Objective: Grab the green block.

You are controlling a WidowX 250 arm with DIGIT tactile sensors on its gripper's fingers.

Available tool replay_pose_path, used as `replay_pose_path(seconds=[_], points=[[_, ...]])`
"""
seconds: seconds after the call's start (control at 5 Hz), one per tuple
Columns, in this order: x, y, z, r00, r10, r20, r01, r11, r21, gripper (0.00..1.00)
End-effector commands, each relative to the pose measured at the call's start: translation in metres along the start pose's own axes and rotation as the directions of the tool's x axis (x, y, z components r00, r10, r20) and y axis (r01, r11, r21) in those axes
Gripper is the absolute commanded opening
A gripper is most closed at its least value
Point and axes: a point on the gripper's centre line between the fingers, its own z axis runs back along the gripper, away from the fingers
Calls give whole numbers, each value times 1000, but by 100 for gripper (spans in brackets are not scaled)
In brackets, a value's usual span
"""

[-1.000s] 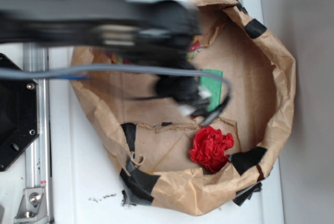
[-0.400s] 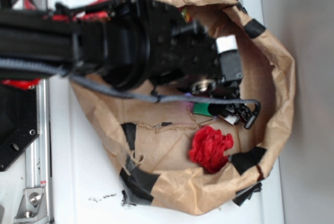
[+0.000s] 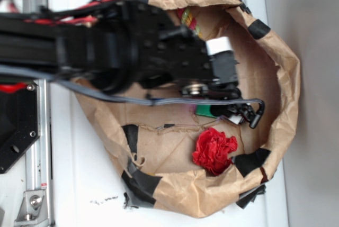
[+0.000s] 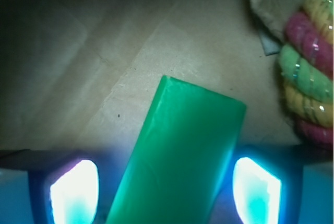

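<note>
Paper bag (image 3: 280, 68): brown, crumpled, black tape patches.
Tissue ball (image 3: 214, 150): red, inside bag.
Twisted rope (image 4: 308, 78): pink, yellow, green coils.

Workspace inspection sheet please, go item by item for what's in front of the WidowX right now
Surface: white table carrying a crumpled brown paper bag patched with black tape.
Job's things: green block flat on the bag floor, between the fingers.
Clutter: red tissue ball; twisted rope beside the block.
Grippers: gripper open, one finger on each side of the block, not closed on it.
Cables: grey cable looping across the arm.
Surroundings: metal rail by the table edge.
</note>
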Motion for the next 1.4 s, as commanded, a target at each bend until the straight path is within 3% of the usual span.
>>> replay_pose_path(seconds=[0.0,0.2,0.4,0.6,0.8,1.0,1.2], points=[[11,7,21,991,-106,-79,110,993,44,0],[13,16,51,984,-142,-103,149,987,57,0],[12,29,99,930,-367,-19,368,928,53,0],[4,20,131,808,-584,81,587,809,-20,0],[-2,6,138,688,-719,97,724,690,-24,0],[3,4,131,628,-776,57,777,624,-79,0],[4,4,127,630,-776,30,774,625,-101,0]])
